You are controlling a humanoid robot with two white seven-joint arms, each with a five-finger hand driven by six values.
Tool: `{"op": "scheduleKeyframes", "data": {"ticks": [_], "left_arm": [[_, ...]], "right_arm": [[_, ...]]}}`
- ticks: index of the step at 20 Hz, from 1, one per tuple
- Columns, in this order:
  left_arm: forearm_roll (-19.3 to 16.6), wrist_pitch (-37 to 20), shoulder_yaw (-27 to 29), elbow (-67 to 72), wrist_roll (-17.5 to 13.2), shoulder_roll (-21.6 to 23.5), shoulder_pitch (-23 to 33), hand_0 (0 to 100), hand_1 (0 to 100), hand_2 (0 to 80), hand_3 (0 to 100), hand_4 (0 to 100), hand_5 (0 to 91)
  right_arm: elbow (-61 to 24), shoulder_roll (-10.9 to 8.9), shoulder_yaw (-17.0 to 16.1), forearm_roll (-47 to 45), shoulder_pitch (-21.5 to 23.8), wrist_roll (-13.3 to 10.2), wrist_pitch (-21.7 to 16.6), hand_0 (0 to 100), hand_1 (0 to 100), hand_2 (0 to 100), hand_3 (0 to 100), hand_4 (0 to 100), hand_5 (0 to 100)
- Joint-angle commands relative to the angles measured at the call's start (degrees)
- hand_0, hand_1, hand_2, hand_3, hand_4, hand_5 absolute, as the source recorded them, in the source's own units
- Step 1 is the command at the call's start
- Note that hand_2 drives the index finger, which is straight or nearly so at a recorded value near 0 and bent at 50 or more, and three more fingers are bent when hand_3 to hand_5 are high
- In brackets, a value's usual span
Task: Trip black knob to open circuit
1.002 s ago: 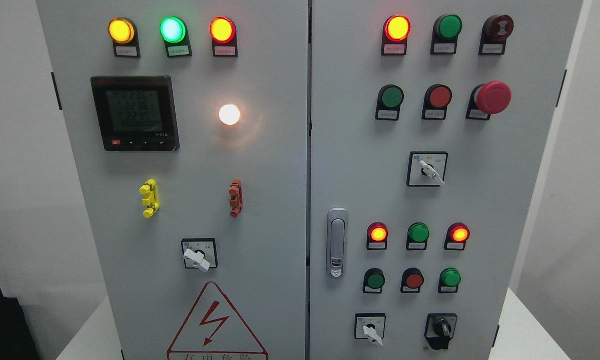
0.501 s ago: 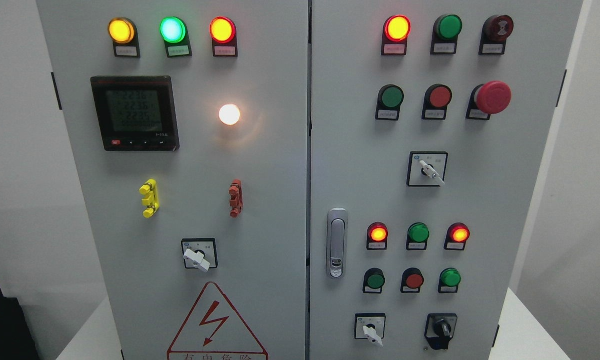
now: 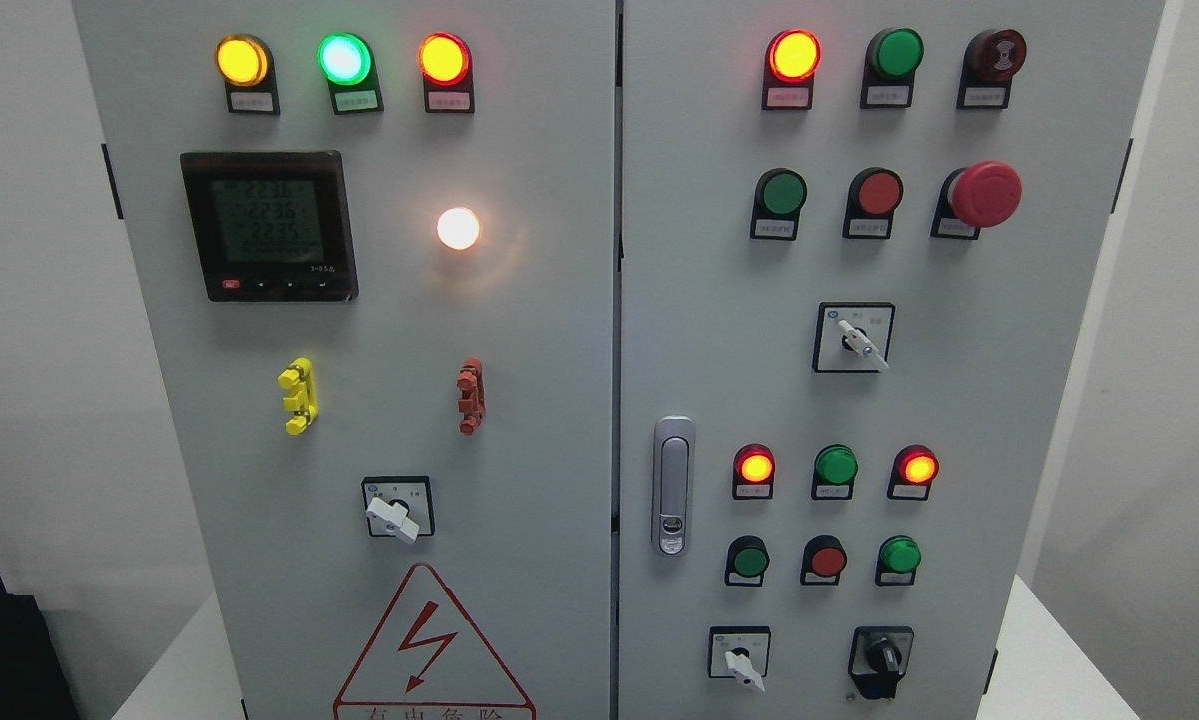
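- Neither robot hand shows anywhere in the head view, so whether the fingers are released or clenched cannot be told.
- The black knob (image 3: 881, 657) sits at the lower right corner of the right cabinet door (image 3: 1019, 420), just right of a white-handled switch (image 3: 742, 663). Its lower edge lies close to the picture's bottom edge, and its pointer seems to stand roughly upright, though this is hard to make out.
- The warning triangle (image 3: 433, 650) on the left cabinet door (image 3: 539, 420) is cut off at the bottom, so the print beneath it shows only in part.
- The small labels under the lamps and buttons are too small to read.
- The meter (image 3: 269, 226) shows rows of digits, blurred and not fully legible.
- A black object (image 3: 4, 650) at the lower left corner is cut off by the frame edge; what it is cannot be told.
- Compared with the earlier frames, nothing on the doors has moved: the knob, the switches and the lit lamps look the same, and only the meter's digits seem to flicker slightly.
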Motion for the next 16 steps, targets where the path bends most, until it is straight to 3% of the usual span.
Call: {"op": "scheduleKeyframes", "data": {"ticks": [1,4,16], "left_arm": [[-1.32,0.05,0.0,0.0,0.04,0.0,0.0,12,39,0.0,0,0,0.0],[-1.32,-0.03,0.0,0.0,0.04,0.0,0.0,12,39,0.0,0,0,0.0],[-1.32,-0.03,0.0,0.0,0.04,0.0,0.0,12,39,0.0,0,0,0.0]], "right_arm": [[-10.84,-0.12,0.04,0.0,0.12,-0.04,0.19,0,0,0,97,89,82],[-12.87,-0.21,0.04,0.0,0.03,-0.13,0.28,0,0,0,100,95,92],[-18.58,-0.47,-0.67,-0.09,-1.9,-0.22,3.35,0,0,0,100,100,98]]}}
